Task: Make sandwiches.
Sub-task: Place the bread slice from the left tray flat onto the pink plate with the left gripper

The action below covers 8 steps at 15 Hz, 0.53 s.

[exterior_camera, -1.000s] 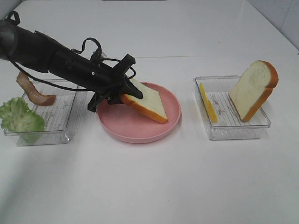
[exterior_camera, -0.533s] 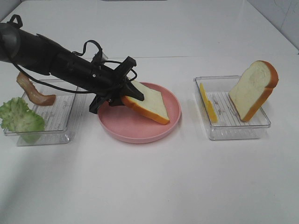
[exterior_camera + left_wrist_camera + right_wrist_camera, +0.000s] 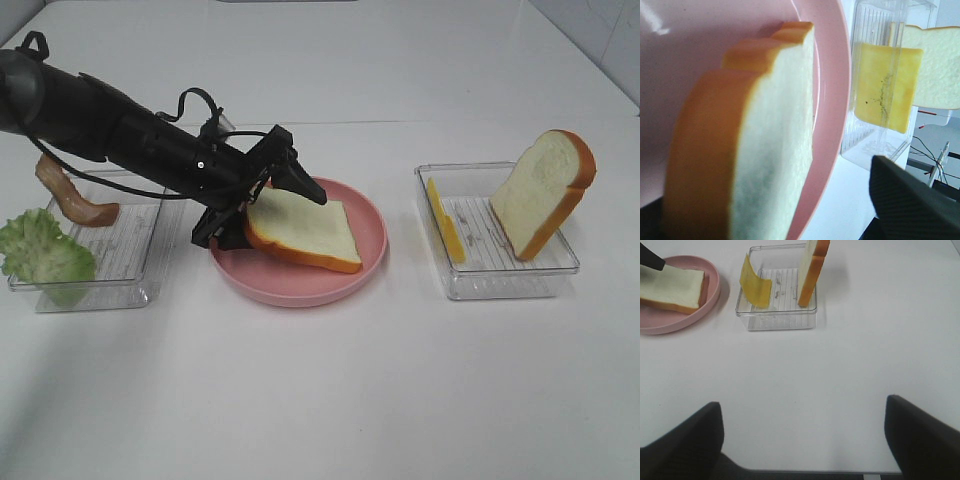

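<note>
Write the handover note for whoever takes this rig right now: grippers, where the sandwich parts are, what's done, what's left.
Left gripper: open, jaws above and below the bread slice that rests on the pink plate.
Right gripper: open, empty, over bare table.
Second bread slice stands on edge in the right tray; the cheese leans against that tray's other wall.
Lettuce and bacon sit at the left tray.
Done: base slice on the plate.
Left: lettuce, bacon, cheese, then the top slice.
</note>
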Each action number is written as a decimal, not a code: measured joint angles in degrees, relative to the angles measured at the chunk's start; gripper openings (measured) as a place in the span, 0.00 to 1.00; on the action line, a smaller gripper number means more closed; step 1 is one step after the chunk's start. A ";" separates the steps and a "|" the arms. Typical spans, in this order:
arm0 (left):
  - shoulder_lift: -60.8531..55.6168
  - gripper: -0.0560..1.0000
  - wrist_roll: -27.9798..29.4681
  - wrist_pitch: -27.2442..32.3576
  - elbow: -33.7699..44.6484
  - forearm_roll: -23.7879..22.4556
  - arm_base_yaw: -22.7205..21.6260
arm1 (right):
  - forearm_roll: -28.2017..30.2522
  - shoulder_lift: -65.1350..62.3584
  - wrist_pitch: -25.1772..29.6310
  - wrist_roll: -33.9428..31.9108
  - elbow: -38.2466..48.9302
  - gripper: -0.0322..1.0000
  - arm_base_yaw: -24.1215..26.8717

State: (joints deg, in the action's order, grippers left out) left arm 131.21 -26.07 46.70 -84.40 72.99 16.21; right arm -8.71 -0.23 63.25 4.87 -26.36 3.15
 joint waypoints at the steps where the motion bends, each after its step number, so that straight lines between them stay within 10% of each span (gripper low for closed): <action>1: 0.00 0.78 0.11 0.23 0.00 -0.29 0.00 | 0.00 0.00 0.00 0.00 0.00 0.86 0.00; 6: 0.06 0.78 7.28 0.97 -2.12 -9.63 0.00 | 0.00 0.00 0.00 0.00 0.00 0.86 0.00; 8: 0.06 0.79 17.65 7.56 -10.43 -23.55 0.00 | 0.00 0.00 0.00 0.00 0.00 0.86 0.00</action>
State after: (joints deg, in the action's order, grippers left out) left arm 131.26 -8.42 54.26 -94.82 49.45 16.21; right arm -8.71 -0.23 63.25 4.87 -26.36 3.15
